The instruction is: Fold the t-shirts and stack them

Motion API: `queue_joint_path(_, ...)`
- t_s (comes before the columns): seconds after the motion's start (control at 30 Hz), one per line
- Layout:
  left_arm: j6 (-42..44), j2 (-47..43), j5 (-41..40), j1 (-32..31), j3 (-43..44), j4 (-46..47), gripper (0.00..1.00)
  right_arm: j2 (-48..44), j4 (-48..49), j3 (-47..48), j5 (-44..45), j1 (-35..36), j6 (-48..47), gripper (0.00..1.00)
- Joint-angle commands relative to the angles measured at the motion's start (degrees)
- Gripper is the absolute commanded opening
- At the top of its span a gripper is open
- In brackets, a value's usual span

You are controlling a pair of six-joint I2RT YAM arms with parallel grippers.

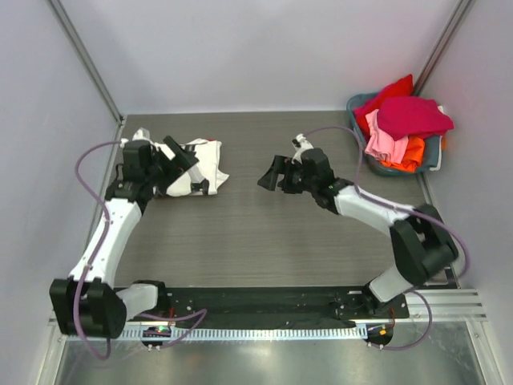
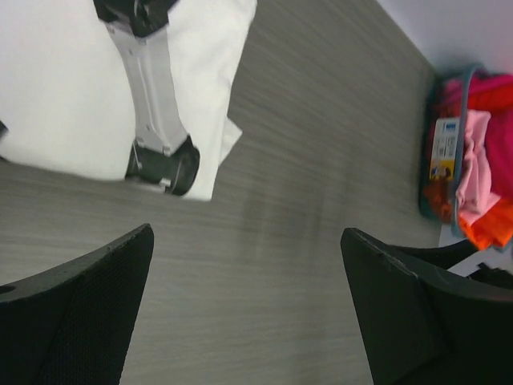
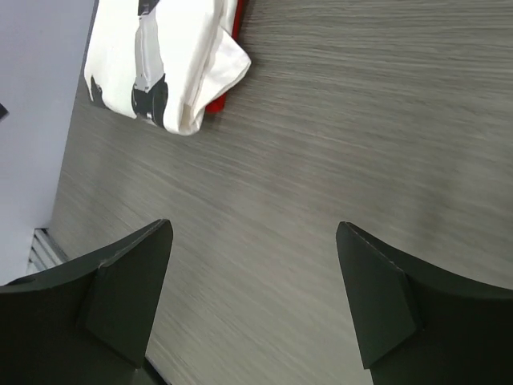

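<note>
Left hand (image 2: 247, 241), released, hovers at the edge of one white t-shirt (image 2: 64, 96). Right hand (image 3: 253, 228), released, has open counter (image 3: 361, 120) all around. One piled basket (image 1: 434, 151) sits to its right.

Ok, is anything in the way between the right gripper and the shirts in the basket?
Nothing visible. The right gripper is open over the table, pointing away from the shirts, which heap above the rim of the basket.

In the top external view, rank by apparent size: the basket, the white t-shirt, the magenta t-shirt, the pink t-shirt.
1. basket and white t-shirt: about alike, the shirt being partly covered.
2. magenta t-shirt.
3. pink t-shirt, only its visible part.
</note>
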Motion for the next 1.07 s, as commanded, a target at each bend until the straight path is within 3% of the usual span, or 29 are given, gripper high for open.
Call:
queue_joint_path(0.0, 1.99, -7.65, -1.69, -3.45, -6.84, 4.11, 1.00, -12.63, -1.19, -8.92, 7.99, -0.07, -5.86, 0.89)
queue_joint_path(0.3, 5.95, -32.32, -5.48, -6.44, -29.26, 10.09, 1.00, -52.41, -9.79, -33.11, 29.17, -0.24, -7.28, 0.93)
queue_joint_path(0.43, 7.95, -41.56, -5.13, -6.53, -38.31, 14.84, 1.00, -65.00, -14.64, -37.97, 35.32, -0.33, -6.05, 0.95)
queue_joint_path(0.57, 12.34, -49.49, -5.39, -6.62, -45.51, 14.42, 1.00, -70.40, -13.17, -42.27, 34.63, -0.33, -5.60, 0.93)
queue_joint_path(0.77, 10.61, -57.75, -4.85, -6.62, -48.69, 14.76, 1.00, -71.29, -12.45, -44.47, 35.42, -0.33, -4.37, 0.92)
queue_joint_path(1.03, 10.25, -56.98, -7.76, -6.62, -48.26, 13.71, 1.00, -70.67, -12.18, -44.65, 34.63, -0.24, -3.67, 0.90)
